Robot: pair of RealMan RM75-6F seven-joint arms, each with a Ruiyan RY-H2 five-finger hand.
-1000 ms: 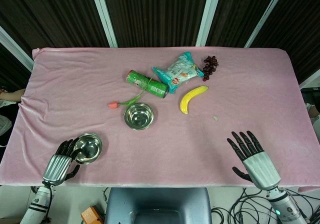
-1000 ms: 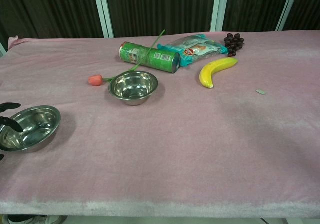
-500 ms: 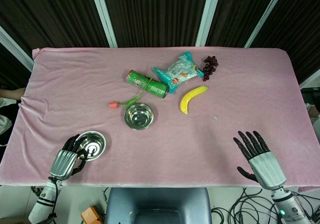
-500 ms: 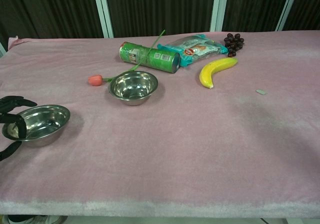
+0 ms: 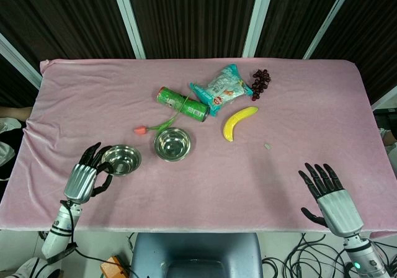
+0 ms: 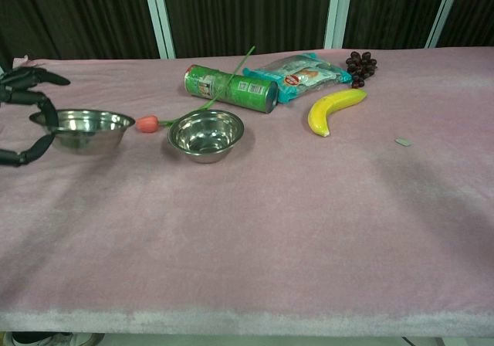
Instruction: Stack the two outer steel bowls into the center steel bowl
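My left hand (image 5: 87,177) grips the rim of a steel bowl (image 5: 121,160) and holds it above the pink cloth, just left of the center steel bowl (image 5: 172,144). In the chest view the held bowl (image 6: 82,128) hangs level, with the fingers (image 6: 31,91) of my left hand over its left rim and the thumb below. The center bowl (image 6: 205,134) stands upright and empty on the table. At the near right edge, my right hand (image 5: 329,194) has its fingers spread and holds nothing. Only two steel bowls show.
Behind the center bowl lie a red tulip (image 5: 142,130), a green can (image 5: 182,104), a snack bag (image 5: 222,89), a banana (image 5: 239,122) and dark grapes (image 5: 260,83). A small scrap (image 5: 267,146) lies right of the middle.
My left hand has lifted the bowl off the near left of the table and carried it away from me and rightward, toward the center bowl. My right hand has shifted slightly rightward.
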